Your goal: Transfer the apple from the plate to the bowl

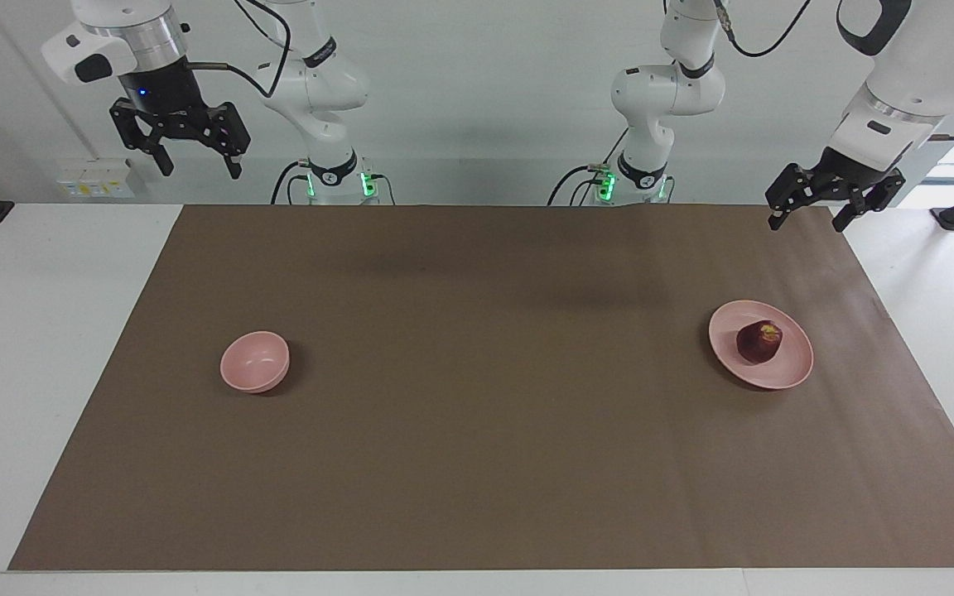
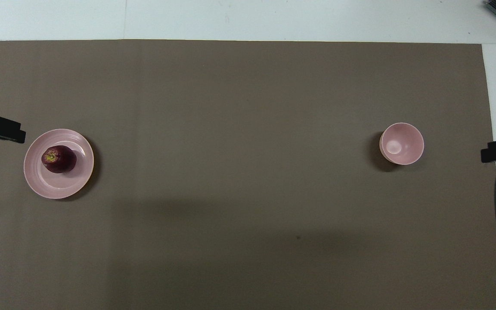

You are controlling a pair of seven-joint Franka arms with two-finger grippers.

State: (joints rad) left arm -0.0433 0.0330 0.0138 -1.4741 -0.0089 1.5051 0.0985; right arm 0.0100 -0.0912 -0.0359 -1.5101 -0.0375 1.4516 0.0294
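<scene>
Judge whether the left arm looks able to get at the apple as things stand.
Probably yes: the left gripper hangs open above the mat, the apple sits uncovered on the plate at that arm's end, and nothing lies between them.

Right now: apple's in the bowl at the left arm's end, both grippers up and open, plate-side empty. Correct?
Not quite. The apple sits on the plate, not in the bowl, which is empty at the right arm's end. The facing view shows it. Left gripper and right gripper are both up and open, as you said.

White table (image 1: 46,331), brown mat (image 1: 493,430) on it; plate (image 1: 792,368), bowl (image 1: 255,362) on mat.
</scene>
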